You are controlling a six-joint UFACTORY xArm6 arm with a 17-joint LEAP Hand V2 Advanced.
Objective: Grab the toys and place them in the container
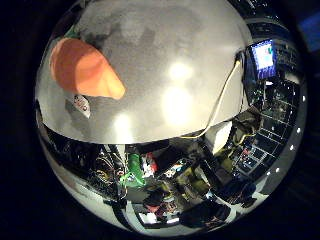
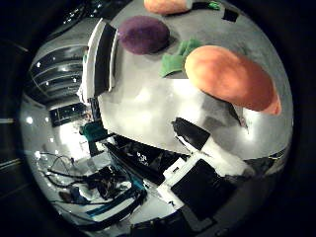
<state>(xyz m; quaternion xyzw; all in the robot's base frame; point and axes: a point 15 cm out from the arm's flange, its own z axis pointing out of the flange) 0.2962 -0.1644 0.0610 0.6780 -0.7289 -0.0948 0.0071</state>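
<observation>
An orange carrot plush toy (image 2: 232,77) with green leaves (image 2: 178,59) lies on the grey table (image 2: 148,104); it fills much of the right thumb side palm view and is close to the palm. The right little finger side palm view shows the carrot (image 1: 85,68) with a white tag (image 1: 81,104). A purple plush toy (image 2: 144,34) lies further off. Another orange toy (image 2: 168,6) lies beyond it at the far edge. A white container wall (image 2: 97,57) stands beside the purple toy. Black and white parts of my hand (image 2: 212,158) show near the carrot, above the table.
The table's edge (image 1: 150,140) runs close by, with cluttered equipment (image 1: 190,180) on the floor below it. A lit screen (image 1: 264,57) stands beyond the table's far corner. A small dark object (image 2: 230,14) lies near the far orange toy.
</observation>
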